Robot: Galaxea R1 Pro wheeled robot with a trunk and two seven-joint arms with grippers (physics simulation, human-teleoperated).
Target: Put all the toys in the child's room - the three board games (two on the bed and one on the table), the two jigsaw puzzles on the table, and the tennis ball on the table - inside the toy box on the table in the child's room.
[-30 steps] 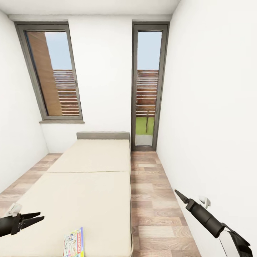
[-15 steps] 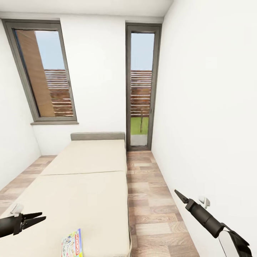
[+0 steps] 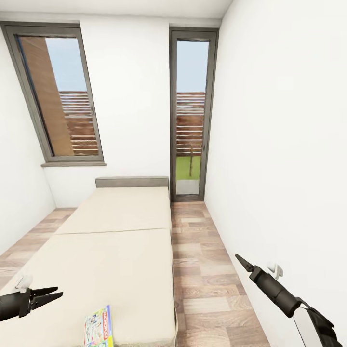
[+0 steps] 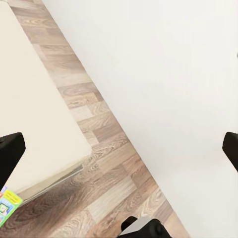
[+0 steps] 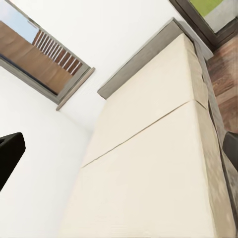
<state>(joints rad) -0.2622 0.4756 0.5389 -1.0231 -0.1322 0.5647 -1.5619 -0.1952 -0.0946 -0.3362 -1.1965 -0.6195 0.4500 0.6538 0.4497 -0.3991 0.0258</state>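
One board game (image 3: 99, 327), a flat box with a white, green and yellow printed lid, lies on the near end of the bed (image 3: 115, 241). Its corner (image 4: 7, 206) also shows in the left wrist view, at the mattress edge. My left gripper (image 3: 55, 292) hovers open over the bed's near left side, a little left of the game and apart from it. My right gripper (image 3: 240, 260) is open and empty above the floor strip between bed and wall. The table, toy box, jigsaw puzzles and tennis ball are out of view.
The bed's grey headboard (image 3: 132, 182) stands against the far wall between a window (image 3: 60, 96) and a glass door. The glass door (image 3: 190, 115) is at the far right. A wood-plank floor strip (image 3: 202, 260) runs between the bed and the white right wall (image 3: 289, 168).
The whole picture has shifted slightly, so the camera has moved. Both grippers keep their pose and stay open. The board game lies where it was on the bed.
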